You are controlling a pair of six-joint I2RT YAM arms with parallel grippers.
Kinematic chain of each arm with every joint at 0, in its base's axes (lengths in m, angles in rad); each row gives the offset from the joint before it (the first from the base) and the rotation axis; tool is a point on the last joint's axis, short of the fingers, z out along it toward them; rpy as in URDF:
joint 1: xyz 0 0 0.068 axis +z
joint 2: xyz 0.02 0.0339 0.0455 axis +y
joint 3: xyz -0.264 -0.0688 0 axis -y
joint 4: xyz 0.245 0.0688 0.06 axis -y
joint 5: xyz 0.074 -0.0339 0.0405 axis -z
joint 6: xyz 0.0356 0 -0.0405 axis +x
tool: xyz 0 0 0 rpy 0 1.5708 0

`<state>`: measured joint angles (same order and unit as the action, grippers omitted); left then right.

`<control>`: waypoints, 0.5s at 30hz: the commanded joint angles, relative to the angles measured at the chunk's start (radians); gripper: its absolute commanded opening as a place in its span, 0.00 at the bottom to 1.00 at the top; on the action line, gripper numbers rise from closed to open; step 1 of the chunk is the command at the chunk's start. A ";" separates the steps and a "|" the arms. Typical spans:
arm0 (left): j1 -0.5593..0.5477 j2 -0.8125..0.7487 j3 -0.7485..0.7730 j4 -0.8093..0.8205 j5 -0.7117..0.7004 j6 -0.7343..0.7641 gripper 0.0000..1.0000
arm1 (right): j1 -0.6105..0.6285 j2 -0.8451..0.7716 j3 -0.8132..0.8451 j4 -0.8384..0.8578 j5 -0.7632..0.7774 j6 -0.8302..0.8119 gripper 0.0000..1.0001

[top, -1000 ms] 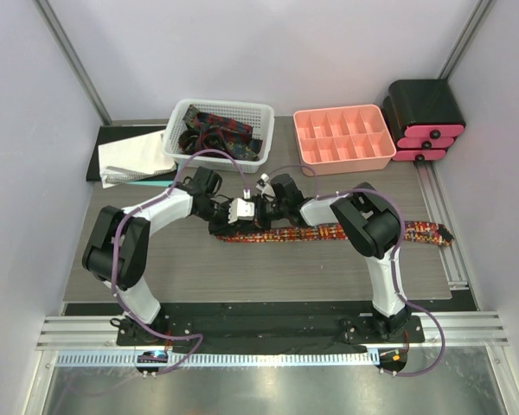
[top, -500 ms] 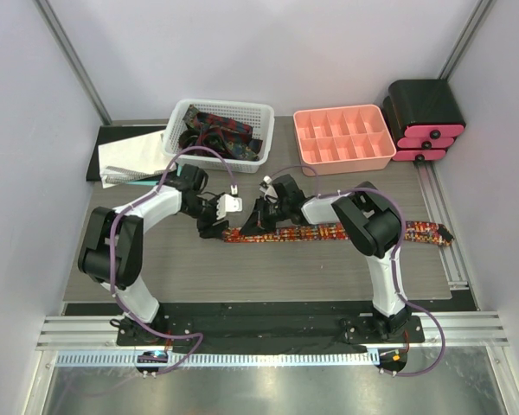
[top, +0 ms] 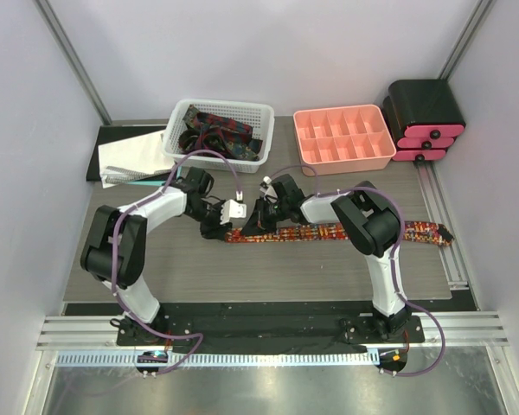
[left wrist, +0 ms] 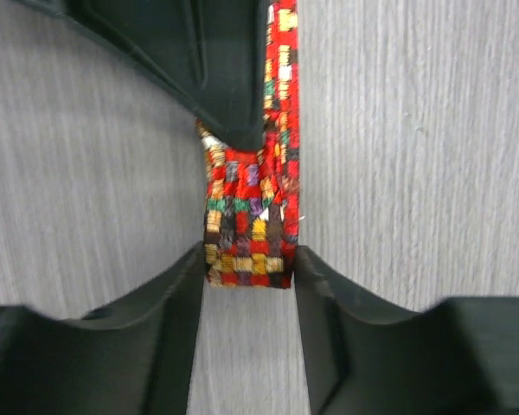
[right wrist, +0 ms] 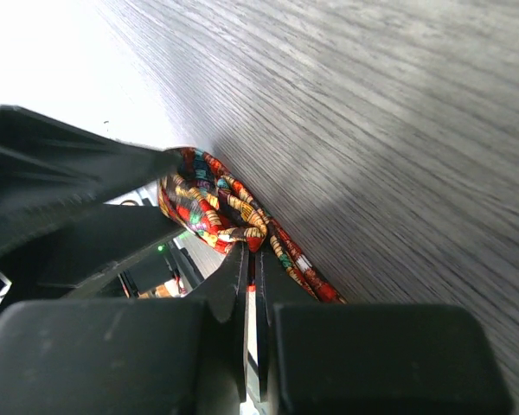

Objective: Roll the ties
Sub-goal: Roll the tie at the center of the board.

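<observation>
One of the ties, red with a yellow and multicolour print, lies stretched left to right across the grey table. Its left end is folded into a small roll. My left gripper sits at that end, one fingertip against each side of the roll. My right gripper comes in from the right, shut, and pinches a fold of the same tie at its fingertips. In the left wrist view its dark finger rests over the tie just beyond the roll.
A white basket with several more ties stands at the back left. A pink compartment tray and a black and pink drawer box stand at the back right. Papers on a black board lie at the far left.
My left gripper let go and backed off to the left, then came back and closed in on the tie's rolled end. My right gripper shut on the tie and has stayed put.
</observation>
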<state>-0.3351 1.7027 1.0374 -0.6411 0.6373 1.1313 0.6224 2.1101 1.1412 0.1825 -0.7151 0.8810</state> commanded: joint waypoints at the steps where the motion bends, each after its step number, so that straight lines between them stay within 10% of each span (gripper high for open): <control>1: -0.018 0.009 0.033 -0.012 0.019 0.001 0.41 | -0.001 0.021 0.026 -0.020 0.028 -0.024 0.01; 15: -0.110 0.046 0.104 0.020 0.015 -0.073 0.29 | -0.003 0.016 0.028 0.001 0.000 0.004 0.10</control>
<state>-0.4183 1.7145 1.0904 -0.6460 0.6395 1.0809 0.6205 2.1216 1.1553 0.1783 -0.7246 0.8829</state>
